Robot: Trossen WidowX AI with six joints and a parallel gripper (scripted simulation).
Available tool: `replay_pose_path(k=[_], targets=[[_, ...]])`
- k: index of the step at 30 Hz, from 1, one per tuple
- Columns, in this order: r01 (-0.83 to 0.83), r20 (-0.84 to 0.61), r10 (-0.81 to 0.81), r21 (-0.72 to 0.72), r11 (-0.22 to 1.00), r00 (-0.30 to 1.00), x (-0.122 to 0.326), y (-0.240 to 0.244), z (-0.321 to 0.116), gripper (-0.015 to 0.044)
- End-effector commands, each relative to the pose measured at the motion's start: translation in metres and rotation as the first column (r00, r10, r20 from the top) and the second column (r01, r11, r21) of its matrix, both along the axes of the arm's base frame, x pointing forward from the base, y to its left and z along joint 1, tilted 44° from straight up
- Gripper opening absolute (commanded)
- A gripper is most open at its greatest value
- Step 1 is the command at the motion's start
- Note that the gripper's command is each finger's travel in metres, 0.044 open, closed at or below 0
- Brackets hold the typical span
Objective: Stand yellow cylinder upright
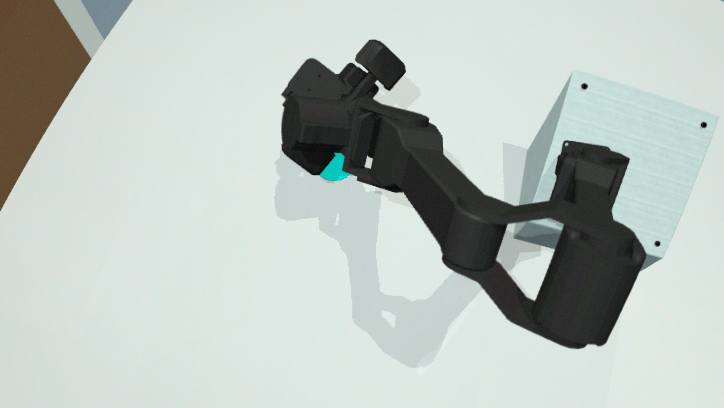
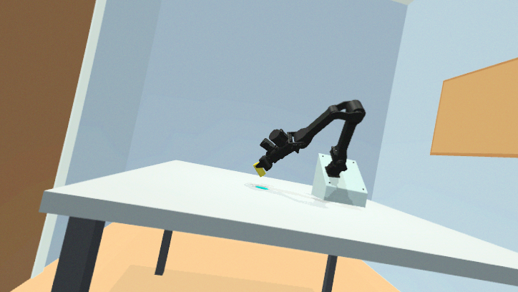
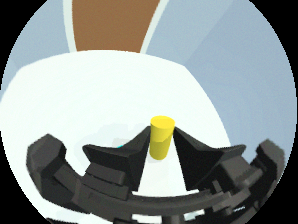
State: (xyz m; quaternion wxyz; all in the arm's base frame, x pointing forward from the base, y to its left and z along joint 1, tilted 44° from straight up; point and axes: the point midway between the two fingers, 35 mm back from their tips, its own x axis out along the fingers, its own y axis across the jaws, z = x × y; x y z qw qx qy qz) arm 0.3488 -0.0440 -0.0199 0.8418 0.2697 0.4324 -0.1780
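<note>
Gripping the yellow cylinder (image 2: 260,171) (image 3: 159,146) between my fingertips, my gripper (image 1: 319,101) (image 2: 259,167) (image 3: 161,128) holds it tilted, raised off the white table (image 1: 151,253) (image 2: 181,197) (image 3: 75,100). In the wrist view it sits just right of centre, one finger at each side; the top view hides it behind my arm (image 1: 430,177) (image 2: 318,127). Below it, near the exterior frame's centre, lies the cyan circle (image 1: 335,169) (image 2: 261,187), a sliver left of the cylinder in the wrist view. Farther off, my pale base block (image 1: 633,101) (image 2: 345,197) stands right of centre in the exterior view.
</note>
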Motion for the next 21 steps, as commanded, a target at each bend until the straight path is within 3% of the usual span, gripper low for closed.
replay_pose_path(k=[1, 21], targets=[[0.022, 0.034, -0.022, -0.011, 1.000, 0.999, 0.0009, -0.0006, 0.0050, 0.0105], [0.098, 0.154, -0.091, -0.037, 0.995, 0.984, -0.0026, 0.0017, 0.0148, 0.0105]])
